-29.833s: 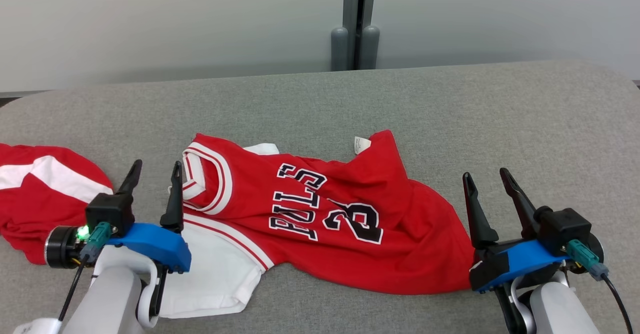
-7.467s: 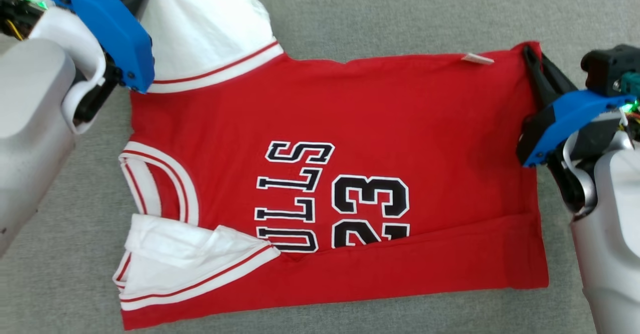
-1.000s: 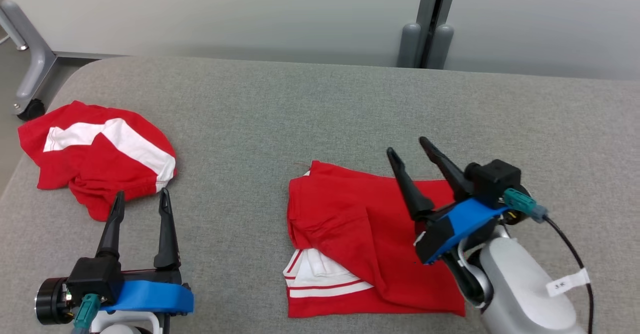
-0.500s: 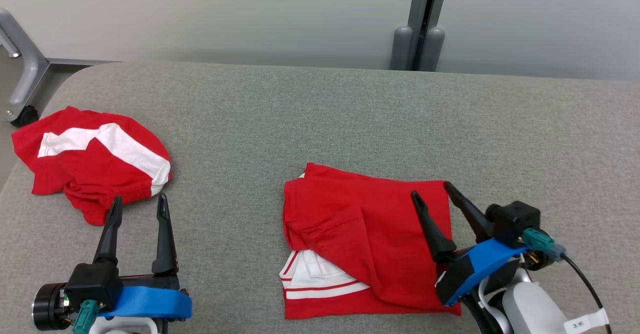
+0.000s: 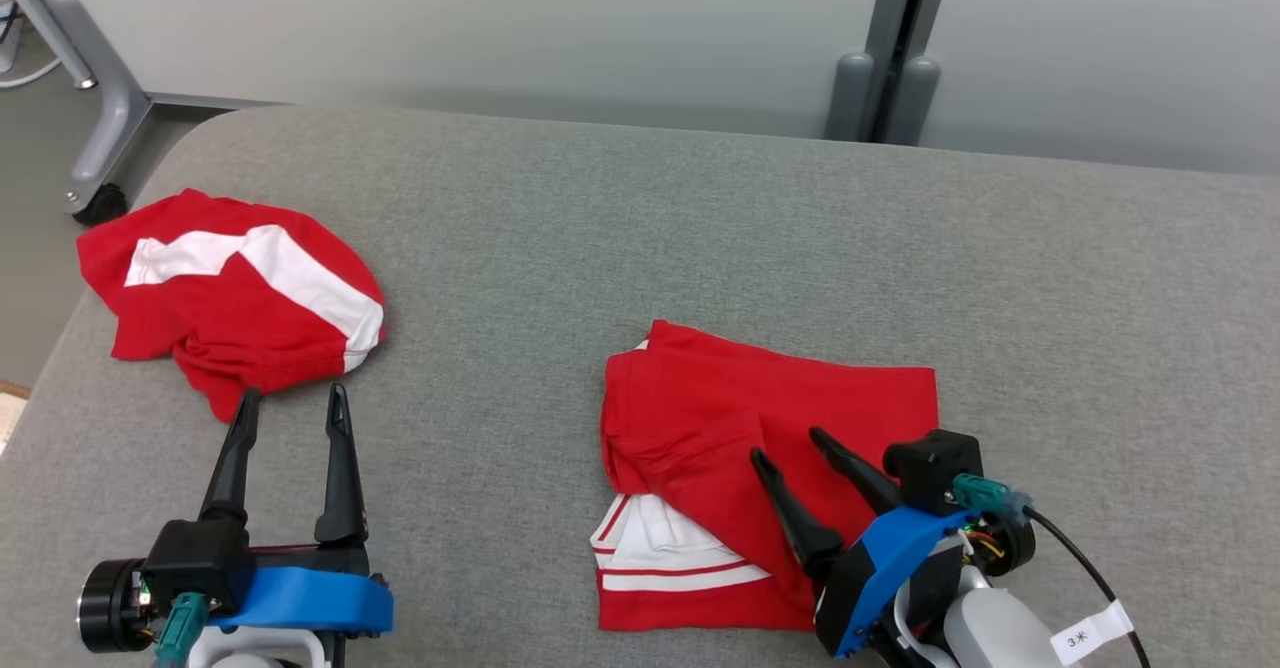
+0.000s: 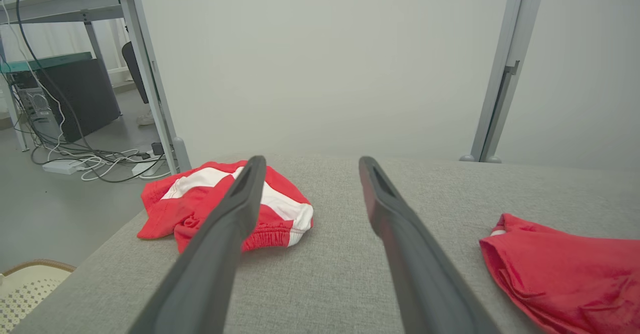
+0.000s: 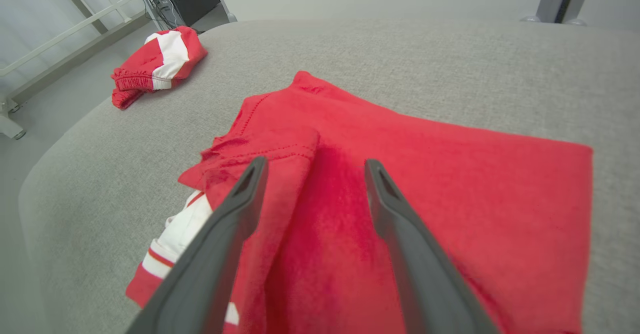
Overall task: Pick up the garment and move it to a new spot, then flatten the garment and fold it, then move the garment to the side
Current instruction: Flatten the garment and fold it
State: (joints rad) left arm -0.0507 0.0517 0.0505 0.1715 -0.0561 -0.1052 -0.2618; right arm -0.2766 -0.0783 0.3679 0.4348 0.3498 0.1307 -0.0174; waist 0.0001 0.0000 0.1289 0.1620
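Note:
The garment [image 5: 720,428], a red jersey with white, red-striped trim, lies folded into a rough square on the grey table, right of centre. My right gripper [image 5: 788,445] hovers open over its near right part, fingers pointing up and left, nothing between them; in the right wrist view the garment [image 7: 425,174] spreads under the fingers [image 7: 235,209]. My left gripper [image 5: 290,398] stands open at the lower left, empty, well left of the garment [image 6: 565,269].
A second red and white garment [image 5: 240,288] lies crumpled near the table's left edge, just beyond my left fingertips. The grey padded table [image 5: 640,228] ends at a pale wall. A wheeled frame leg [image 5: 95,148] stands off the table's far left corner.
My right gripper has drawn back toward me and to the left over the garment, staying open. The camera has shifted. The left gripper has moved too, and the jersey, spread out before, is now folded; the other garment has not moved.

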